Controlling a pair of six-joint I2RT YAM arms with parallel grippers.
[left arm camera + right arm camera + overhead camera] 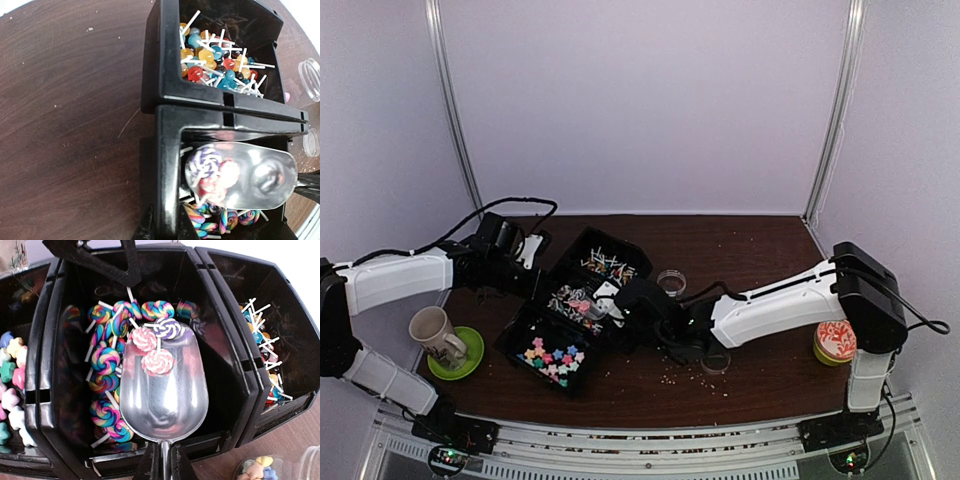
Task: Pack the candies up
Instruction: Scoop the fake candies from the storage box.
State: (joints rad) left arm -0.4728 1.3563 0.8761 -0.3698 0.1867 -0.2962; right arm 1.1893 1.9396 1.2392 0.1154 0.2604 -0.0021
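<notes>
Near bin: star candies point(552, 352) in many colours fill the nearest of three black bins point(517, 335). The bins stand in a diagonal row running near-left to far-right on the worktop point(650, 395).
Clear jar point(260, 471): just beside the middle bin's far right corner. Only the right wrist view shows a few star pieces inside it.
Right end effector point(162, 465): pressed together on the thin handle of a metal scoop point(165, 400).
Scoop axis: handle nearest the wrist, open mouth pointing away towards the far wall of the middle bin point(227, 365). The bowl sits within that bin's opening.
Scoop load: three swirl lollipops point(157, 361), two pink-and-white and one purple-and-white. Their heads lie near the mouth and their white sticks point at mixed angles.
Middle bin contents: rainbow swirls are heaped along the side towards the star bin. The right wrist view shows them plainly, while the left wrist view catches only a few below the scoop.
Left end effector point(162, 229): pinching the middle bin's wall. In the right wrist view it is a dark wedge at the far rim.
Far bin: ball lollipops point(215, 55) in red, amber and teal, with sticks pointing every way. The colours are clear in both wrist views, and the top view gives only pale specks.
</notes>
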